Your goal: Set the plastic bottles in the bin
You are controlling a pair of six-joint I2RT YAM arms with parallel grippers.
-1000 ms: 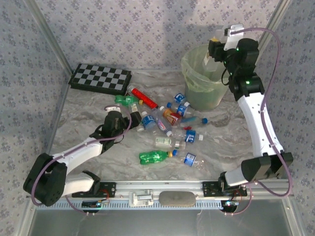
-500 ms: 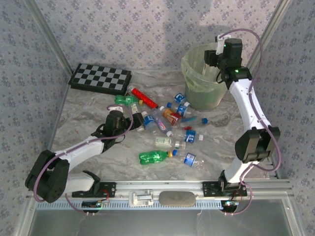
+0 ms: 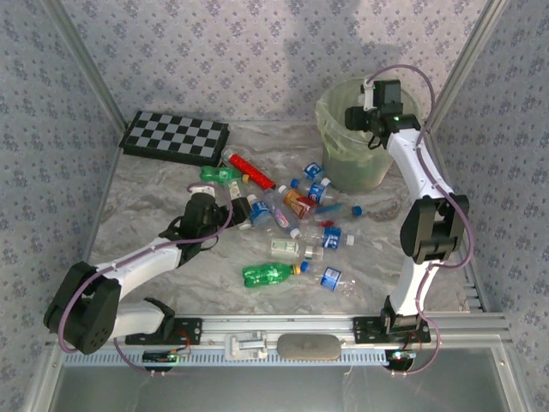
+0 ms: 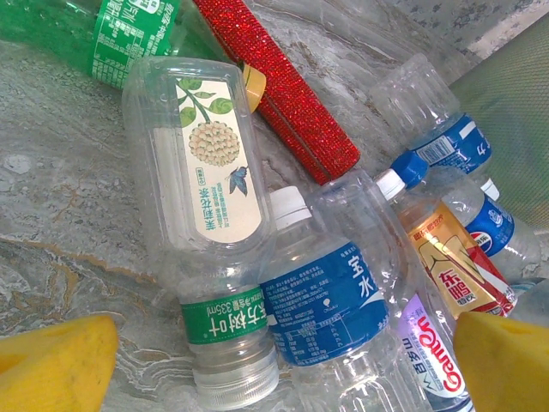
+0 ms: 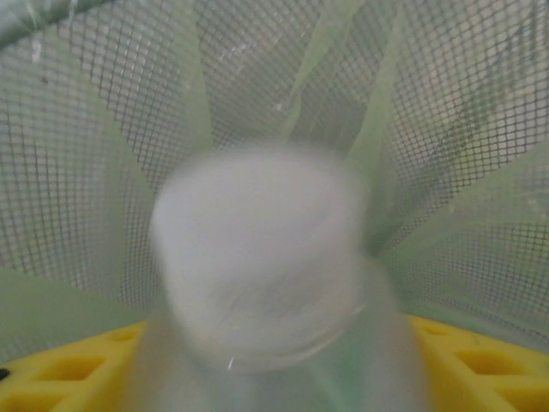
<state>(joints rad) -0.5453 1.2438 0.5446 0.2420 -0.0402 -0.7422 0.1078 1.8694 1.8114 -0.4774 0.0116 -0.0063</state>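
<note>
Through my right wrist camera the bottle (image 5: 257, 275) is a blur, and I cannot tell whether my right pads (image 5: 60, 378) touch it. At my left wrist the green bottle (image 4: 103, 34) runs off the top edge, my left fingertips (image 4: 51, 365) off the bottom

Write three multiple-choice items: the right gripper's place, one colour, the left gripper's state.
1. The right gripper is: A over the checkerboard; B over the round pale green translucent plastic bin; C beside the left arm.
2. The long slim glittery stick is: A blue; B black; C red.
3. The left gripper is: A open; B shut on a green bottle; C shut on the stick.
B, it hangs above the bin's rim; C, red in the left wrist view; A, its yellow fingers stand wide apart over the small clear plastic bottles.
</note>
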